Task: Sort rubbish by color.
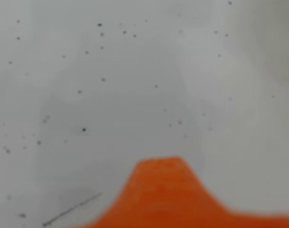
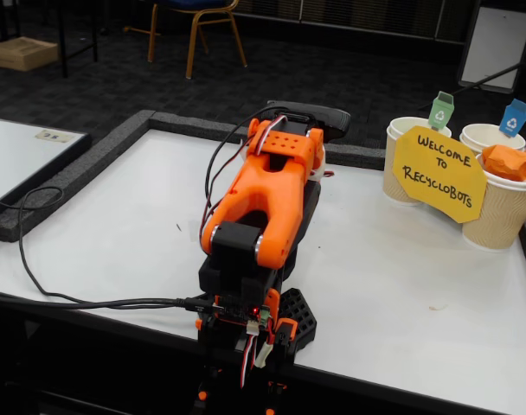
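Sitting in a cup [image 2: 505, 212], orange wad [image 2: 511, 161].

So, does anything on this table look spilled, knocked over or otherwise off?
Nothing stands out. The paper cups stand upright behind the yellow sign, an orange wad sits in one, and the arm is folded over the white table.

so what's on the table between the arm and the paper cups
Nothing: in the fixed view the white table is bare between the arm and the paper cups, where an orange wad sits.
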